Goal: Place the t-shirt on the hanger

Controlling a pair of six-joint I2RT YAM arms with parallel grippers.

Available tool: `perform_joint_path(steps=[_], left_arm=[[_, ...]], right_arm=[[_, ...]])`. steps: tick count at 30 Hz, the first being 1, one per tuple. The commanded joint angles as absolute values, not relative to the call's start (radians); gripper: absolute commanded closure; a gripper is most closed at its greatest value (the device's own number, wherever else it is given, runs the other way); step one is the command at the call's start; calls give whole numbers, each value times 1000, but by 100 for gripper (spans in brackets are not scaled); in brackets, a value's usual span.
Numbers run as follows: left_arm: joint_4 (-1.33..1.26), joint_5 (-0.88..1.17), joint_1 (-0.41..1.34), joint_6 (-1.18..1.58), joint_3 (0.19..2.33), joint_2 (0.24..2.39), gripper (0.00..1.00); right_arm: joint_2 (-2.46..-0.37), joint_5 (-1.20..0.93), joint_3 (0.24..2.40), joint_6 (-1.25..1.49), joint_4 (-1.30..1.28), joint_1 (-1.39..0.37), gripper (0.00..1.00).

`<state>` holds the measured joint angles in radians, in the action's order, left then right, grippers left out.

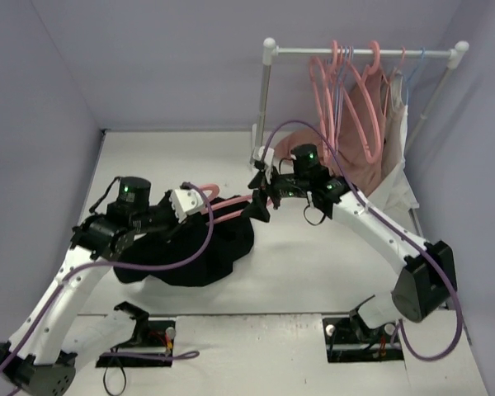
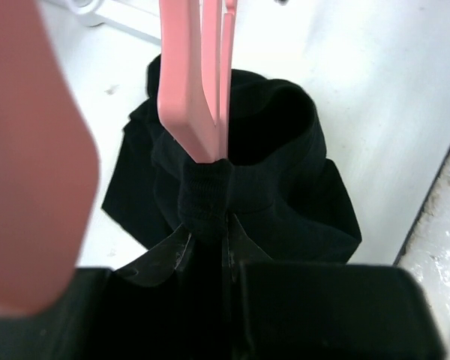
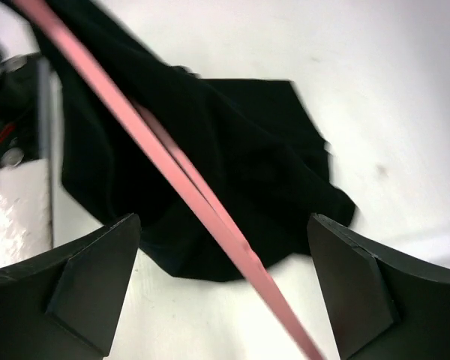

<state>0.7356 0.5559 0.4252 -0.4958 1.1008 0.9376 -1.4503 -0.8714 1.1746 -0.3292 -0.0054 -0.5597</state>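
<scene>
1. As I judge it, the step in hand is threading the hanger (image 2: pixel 193 90) into the neck of the t-shirt (image 2: pixel 300 180). One pink end sits inside the neck opening, and neither shoulder is seated over the hanger yet.
2. My left claw (image 2: pixel 208 244) is closed on the ribbed collar, right where the hanger enters it, and it pinches the black fabric against that end. I cannot tell whether my pads also touch the plastic.
3. My right claw (image 3: pixel 223 225) is spread wide. The hanger's thin bar runs diagonally through the gap between my fingers and seems to touch neither, so I grip nothing there.
4. The t-shirt is bunched beneath the hanger. Most of it is heaped on the table (image 1: pixel 313 264) below the hanger's collar end, and from my right wrist it lies directly under the bar.
5. For the next move, I judge that my right claw should close on the bar to steady the hanger. My left can then draw the collar further along the hanger so that an arm slides into a shoulder. This needs a firm pinch on a slim bar and a collar grip that does not slip, because the bunched cloth could snag.
</scene>
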Motion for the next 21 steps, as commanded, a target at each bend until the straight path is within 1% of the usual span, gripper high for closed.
perform_joint_path(steps=[1, 3, 4, 5, 7, 8, 10, 11, 14, 17, 21], left_arm=[[594, 470, 428, -425, 1108, 906, 100], [571, 458, 428, -392, 1092, 889, 100], [563, 461, 429, -386, 1086, 882, 100], [555, 467, 428, -381, 1080, 875, 100], [531, 483, 430, -366, 1057, 848, 100], [521, 491, 430, -360, 1051, 837, 100], [508, 494, 430, -351, 1029, 810, 100], [501, 497, 430, -348, 1024, 803, 100], [485, 503, 430, -338, 1003, 798, 100], [483, 502, 430, -333, 1000, 799, 100], [469, 484, 430, -326, 987, 797, 100]], right_arm=[[-1314, -503, 1159, -85, 79, -544, 10], [-1281, -434, 1122, 84, 127, -551, 12], [-1249, -382, 1069, 184, 186, -571, 13], [-1229, -343, 1030, 208, 227, -577, 13], [-1207, -258, 970, 323, 300, -624, 18], [-1203, -220, 930, 371, 323, -657, 22], [-1216, -162, 900, 405, 347, -710, 30], [-1232, -135, 893, 415, 358, -738, 32], [-1296, -102, 909, 437, 376, -785, 32], [-1351, -7, 938, 437, 386, -845, 31], [-1417, 19, 943, 460, 441, -878, 30]])
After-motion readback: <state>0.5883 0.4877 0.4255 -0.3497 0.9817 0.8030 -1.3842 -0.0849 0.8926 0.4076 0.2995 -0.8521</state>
